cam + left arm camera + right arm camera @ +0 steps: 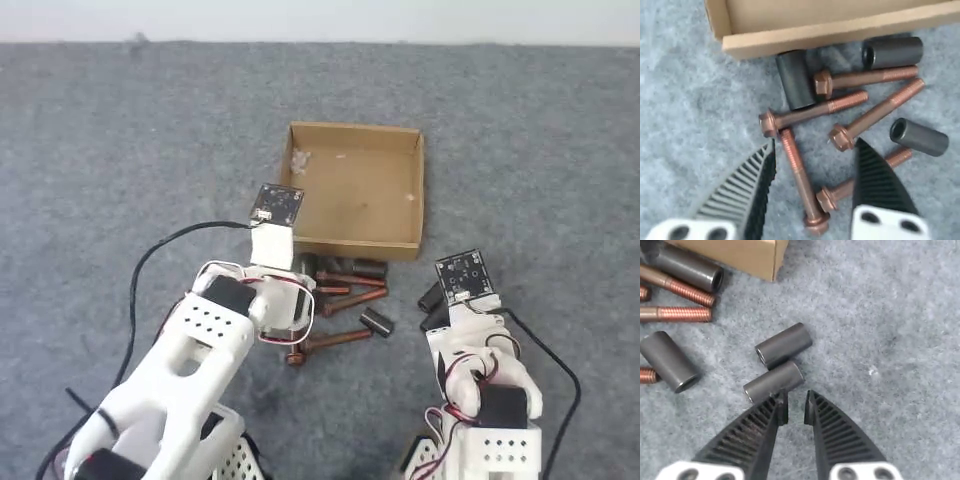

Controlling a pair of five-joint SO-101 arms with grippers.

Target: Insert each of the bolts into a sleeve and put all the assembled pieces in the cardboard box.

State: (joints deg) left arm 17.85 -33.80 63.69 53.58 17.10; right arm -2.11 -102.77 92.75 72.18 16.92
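The left end effector [815,145], spread wide, hangs over the copper-coloured flanged bolts [796,170], which lie criss-crossed on the grey carpeted bench [540,150] just in front of the shallow brown cardboard box [355,245]. Closing here would likely trap two shanks at once or roll one aside. The right end effector [796,396], only narrowly parted and pinching nothing, has its tips right beside a dark cylindrical metal sleeve [774,381]. With so slim a gap, it may shove that sleeve into its neighbour rather than straddle it.
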